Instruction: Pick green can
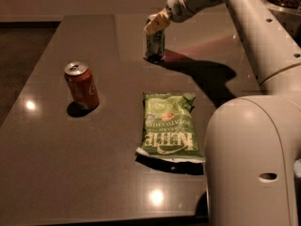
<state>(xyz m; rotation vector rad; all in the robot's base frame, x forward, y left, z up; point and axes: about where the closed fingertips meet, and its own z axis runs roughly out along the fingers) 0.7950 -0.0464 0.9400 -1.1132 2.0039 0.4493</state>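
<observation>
Gripper (157, 23) is right at the top of the green can (155, 45), which stands upright on the far side of the table (70, 173), well apart from the orange can (82, 84) and chip bag (169, 126). Can't tell if it's clamped or open. I'd centre on the can, squeeze firmly, then lift straight up.

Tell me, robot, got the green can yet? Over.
Gripper at top of the green can, far side of the table. Can upright on the table. Nothing blocking: orange can and chip bag sit nearer, well apart. Over.
</observation>
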